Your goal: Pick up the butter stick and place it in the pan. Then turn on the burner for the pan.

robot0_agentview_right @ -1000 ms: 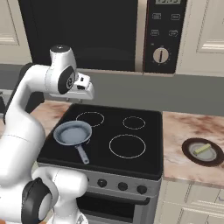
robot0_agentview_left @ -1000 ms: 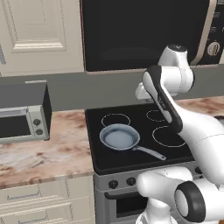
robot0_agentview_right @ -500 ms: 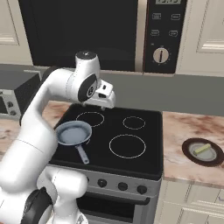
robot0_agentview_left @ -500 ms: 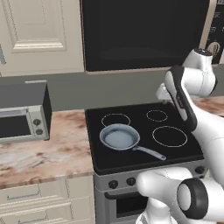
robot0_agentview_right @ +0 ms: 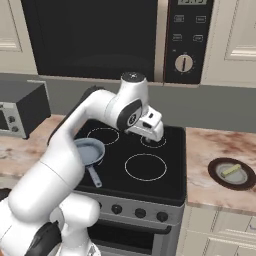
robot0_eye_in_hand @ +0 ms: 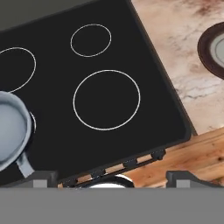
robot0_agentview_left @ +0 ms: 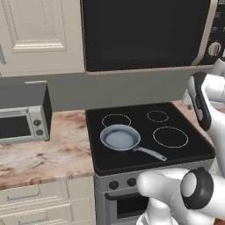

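The jaws (robot0_agentview_right: 150,131) are carried high above the stove top (robot0_agentview_right: 135,160), over its back right rings, and nothing is held between them. In the hand view the two dark tips are seen well apart at the bottom edge, so the jaws are judged to be spread, ready for a grasp that is not yet begun.

The butter stick (robot0_agentview_right: 230,170) is lying on a dark round dish (robot0_agentview_right: 216,175) on the bench (robot0_agentview_right: 210,150) to the right of the stove, well apart from the jaws, off to their right and lower. In the hand view the rim of that dish (robot0_eye_in_hand: 204,46) is cut by the right edge, so the stick itself cannot be made out there.

The pan (robot0_agentview_left: 120,138) is set on the front left ring, to the left of the jaws and below them, with its bowl empty. Its long handle (robot0_agentview_left: 149,153) is pointed toward the front edge of the stove, which leaves the bowl open from above for a drop. The same pan (robot0_eye_in_hand: 9,129) is seen at the left edge of the hand view.

The height of the jaws is judged to serve clearance. The stove knobs (robot0_agentview_right: 139,212) are set along the front panel, well below the jaws, and are left for the last step.
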